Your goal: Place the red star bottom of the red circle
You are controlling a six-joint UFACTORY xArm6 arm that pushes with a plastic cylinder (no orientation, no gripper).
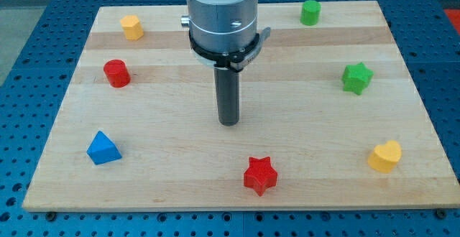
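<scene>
- Red star [260, 176] sits lower centre of the worktop [302, 122]; red circle [116, 73] upper left.
- My tip [228, 123] stands to the upper left of the star, apart (no claw, nothing held).
- Star likely light, stiff, prone to spin: push its right side.

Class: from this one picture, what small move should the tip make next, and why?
Probably my tip should slide to the view's right of the red star. The star lies near the bottom edge, the red circle far to the upper left, and the tip now stands to the upper left of the star, touching nothing.
</scene>
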